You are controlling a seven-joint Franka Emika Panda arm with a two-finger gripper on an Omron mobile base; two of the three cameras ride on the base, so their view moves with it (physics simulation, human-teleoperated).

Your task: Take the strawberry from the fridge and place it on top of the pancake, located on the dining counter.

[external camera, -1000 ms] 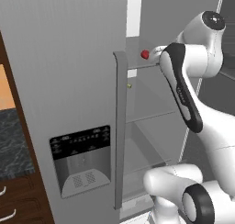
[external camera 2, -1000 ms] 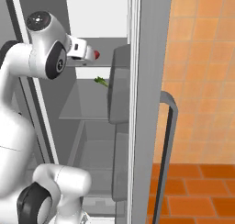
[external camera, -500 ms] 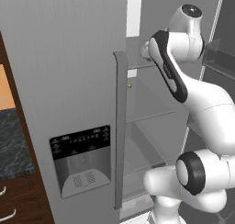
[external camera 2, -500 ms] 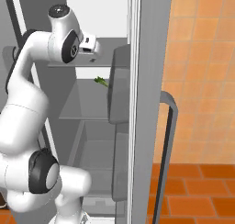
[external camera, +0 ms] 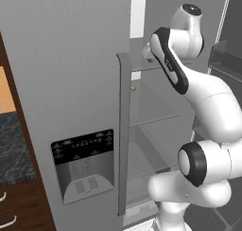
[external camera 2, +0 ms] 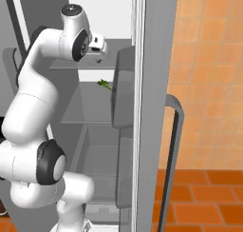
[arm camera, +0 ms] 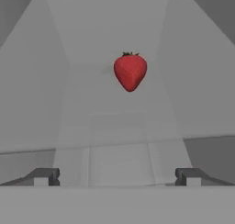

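Straight ahead of our claw (arm camera: 117, 177) on the fridge (external camera: 71, 83) upper shelf sits the strawberry (arm camera: 130, 71), tip pointing down in hand view, roughly centred, slightly right; jaws spread wide, holding nothing, so we push forward.

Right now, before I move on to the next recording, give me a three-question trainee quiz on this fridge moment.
1. True or false: the gripper is closed on the strawberry.
2. In the hand view, the strawberry lies: A) between the fingertips B) ahead of them, untouched C) on a plate.
3. Fill in: the small green item lies on a shelf inside the ____.

Key: 1 false, the jaws stand wide apart with nothing between them. 2 B. 3 fridge.
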